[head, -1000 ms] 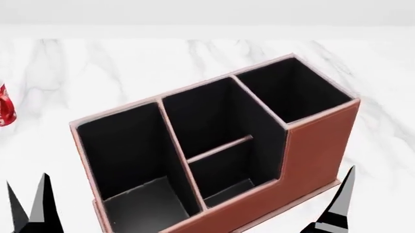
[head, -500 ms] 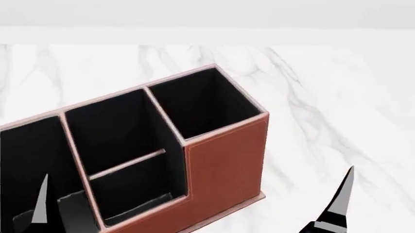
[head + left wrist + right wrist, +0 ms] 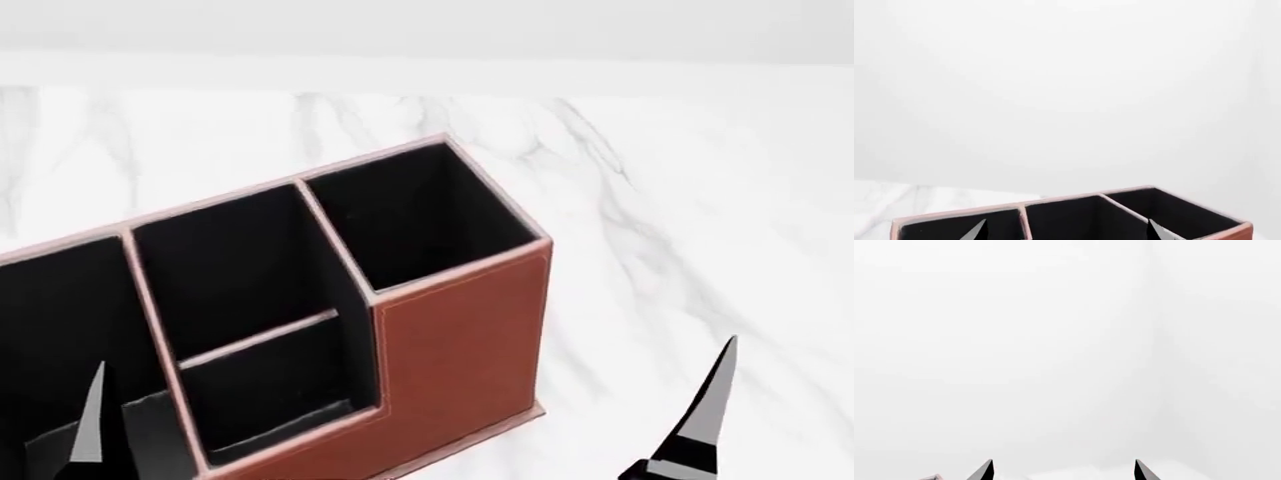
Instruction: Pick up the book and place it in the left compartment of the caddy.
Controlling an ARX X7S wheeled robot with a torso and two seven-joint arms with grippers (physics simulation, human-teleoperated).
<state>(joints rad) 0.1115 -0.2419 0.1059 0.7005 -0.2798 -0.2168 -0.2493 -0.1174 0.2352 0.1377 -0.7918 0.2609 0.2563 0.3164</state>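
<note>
The book shows in no view. The caddy (image 3: 454, 330), reddish-brown with a black inside and pale pink rims, stands on the marble table at the head view's lower left. Its left compartment (image 3: 54, 320) is cut off by the frame's left edge. In the left wrist view the caddy (image 3: 1244, 231) lies just ahead of my left gripper (image 3: 1067, 232), which is open and empty, one fingertip over the left compartment (image 3: 934, 229). My right gripper (image 3: 1063, 471) is open and empty, off the caddy's right end. One finger of each shows in the head view.
White marble table (image 3: 667, 200) stretches to the right of and behind the caddy, up to a plain white wall. A pink corner of the caddy's rim (image 3: 931, 477) just shows in the right wrist view.
The head view has swung right: the caddy slid from the middle to the left, and the red mug left the frame. The grippers stay open at the frame's bottom.
</note>
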